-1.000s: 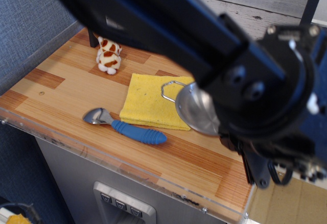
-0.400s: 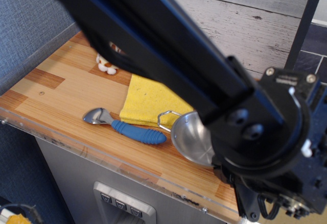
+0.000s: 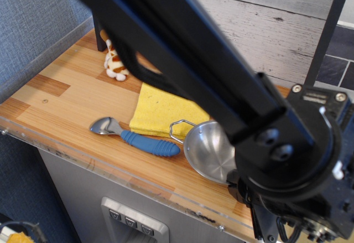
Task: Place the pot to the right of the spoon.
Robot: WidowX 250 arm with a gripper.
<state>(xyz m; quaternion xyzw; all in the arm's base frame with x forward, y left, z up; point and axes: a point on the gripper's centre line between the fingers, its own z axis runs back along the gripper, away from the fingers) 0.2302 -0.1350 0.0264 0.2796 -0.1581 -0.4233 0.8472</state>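
Pot (image 3: 207, 151) sat on the wooden table (image 3: 66, 102), near its front edge, just right of the spoon (image 3: 135, 136). Shiny and round, tilted a little toward the camera, with one thin wire loop handle pointing left, almost at the tip of the spoon's blue handle. Right half of the pot hidden behind the black arm. Far rim of the pot close against, perhaps over, the near right corner of the yellow cloth (image 3: 163, 110).

Spoon lay flat along the front of the table, metal bowl to the left, ribbed blue handle to the right, just in front of the cloth's near edge.

Small white and brown toy animal (image 3: 118, 63) stood far left, well apart from the rest, partly covered by the arm.

Arm crossed the whole view from top left to bottom right, blurred and very near the lens. Gripper (image 3: 271, 229) low at the right edge, over the table's near right corner; fingers not clearly seen, so impossible to tell whether spread or pressed together.
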